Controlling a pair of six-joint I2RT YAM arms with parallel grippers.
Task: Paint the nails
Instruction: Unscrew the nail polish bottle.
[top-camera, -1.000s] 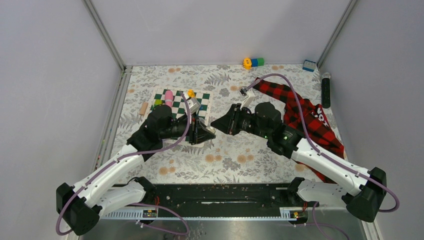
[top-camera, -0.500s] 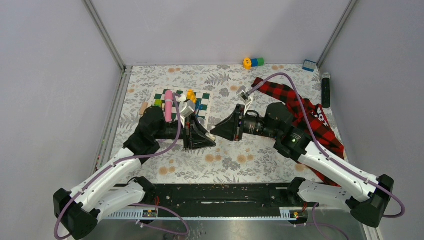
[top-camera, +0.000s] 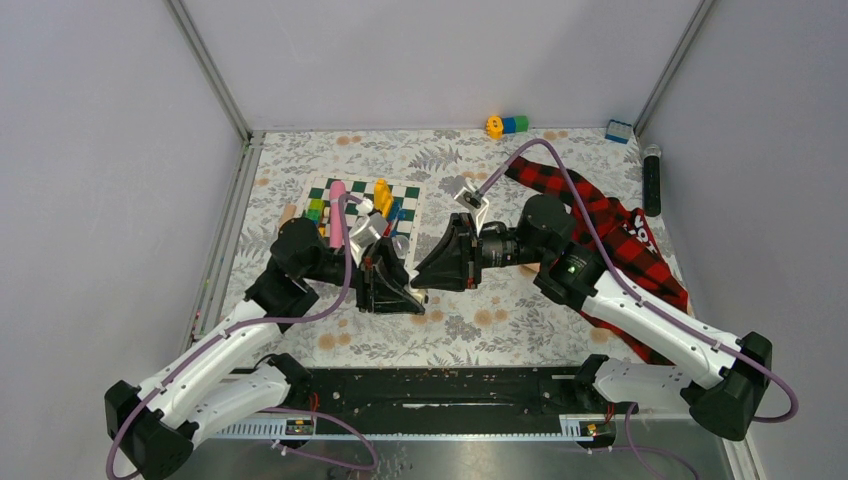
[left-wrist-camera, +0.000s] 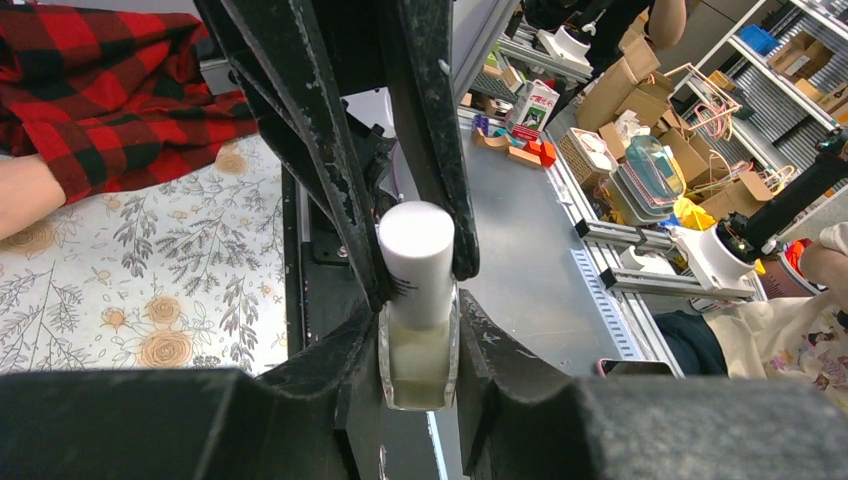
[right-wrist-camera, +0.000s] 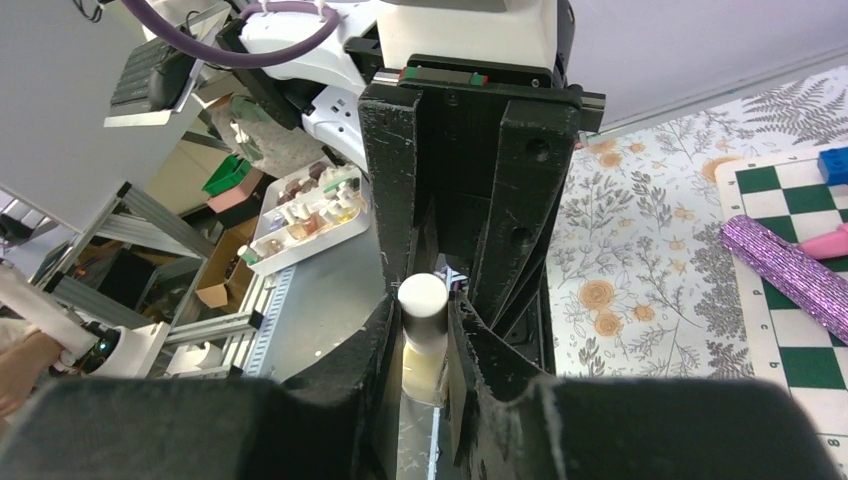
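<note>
**Two grippers clamp one bottle; nails out of sight**

The nails cannot be made out in any view. Of the dummy hand (left-wrist-camera: 18, 195) only a pale patch shows, at the left edge of the left wrist view, coming out of the plaid sleeve (left-wrist-camera: 110, 90) in the upper left. From above, that sleeve lies right of centre, partly under the right arm. At mid-frame the two arms meet tip to tip over the floral table (top-camera: 480, 330). Between them is a small bottle (left-wrist-camera: 418, 362). The left gripper (left-wrist-camera: 418, 330) is clamped on its glass body and the right gripper (right-wrist-camera: 423, 330) is pinched on its white cap (left-wrist-camera: 417, 240). A chessboard (top-camera: 408, 197) carrying toys lies behind the left arm, upper left of centre.
</note>
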